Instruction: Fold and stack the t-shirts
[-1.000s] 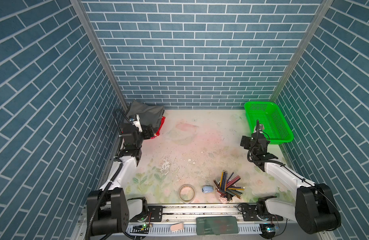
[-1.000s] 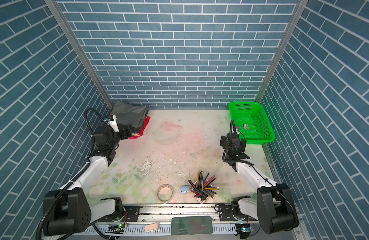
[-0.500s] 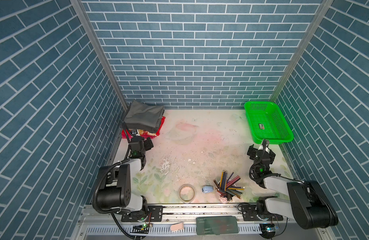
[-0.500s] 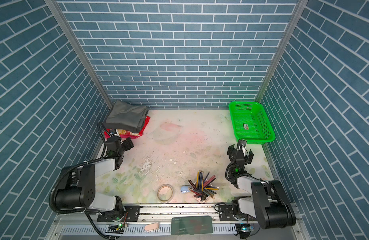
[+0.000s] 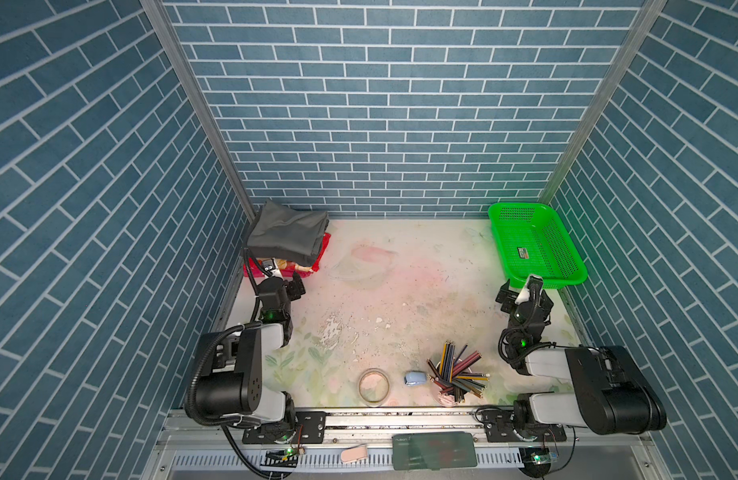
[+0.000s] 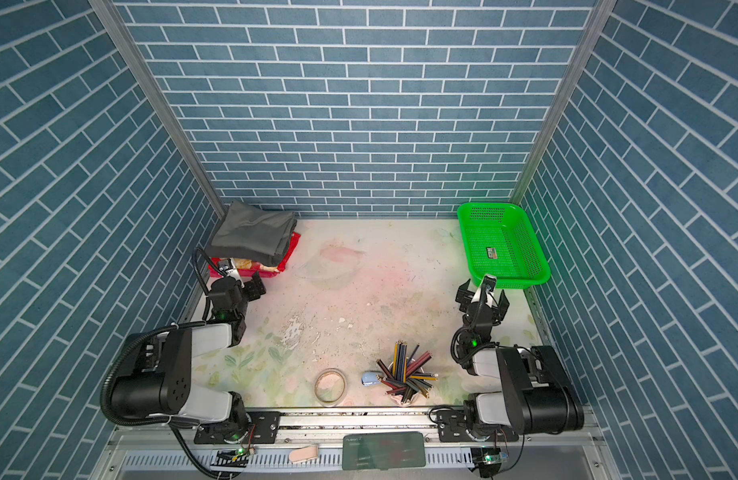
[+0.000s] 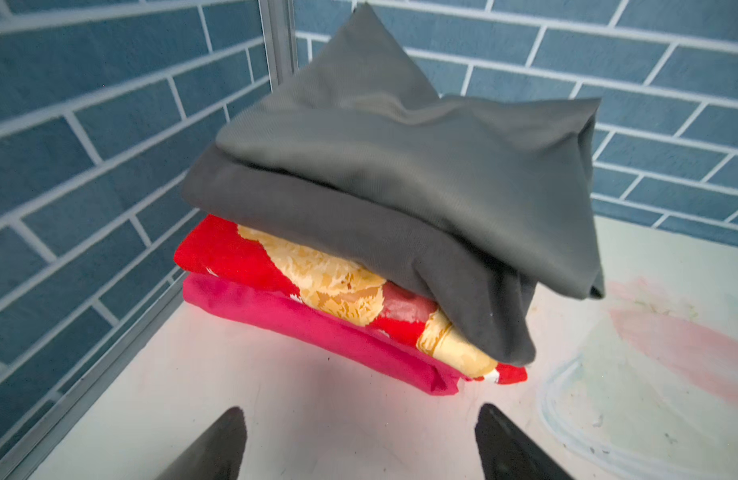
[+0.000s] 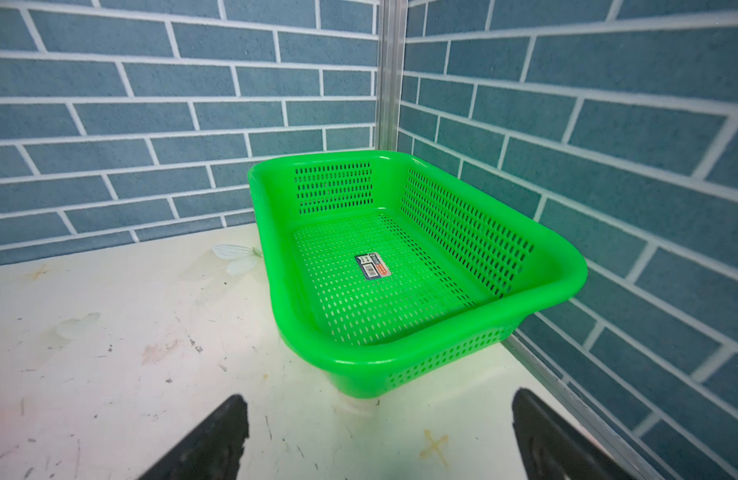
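While left pincer gapes, t-shirts ahead, apart

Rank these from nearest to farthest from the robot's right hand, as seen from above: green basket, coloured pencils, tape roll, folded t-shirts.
From the right hand, in a top view:
1. green basket, just beyond the hand, in the far right corner.
2. coloured pencils, at the front, toward the middle.
3. tape roll, at the front, left of the pencils.
4. t-shirts, piled in the far left corner.

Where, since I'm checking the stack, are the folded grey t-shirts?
In both top views the grey t-shirts sit folded in the far left corner, atop red patterned cloth, just beyond the open left gripper.
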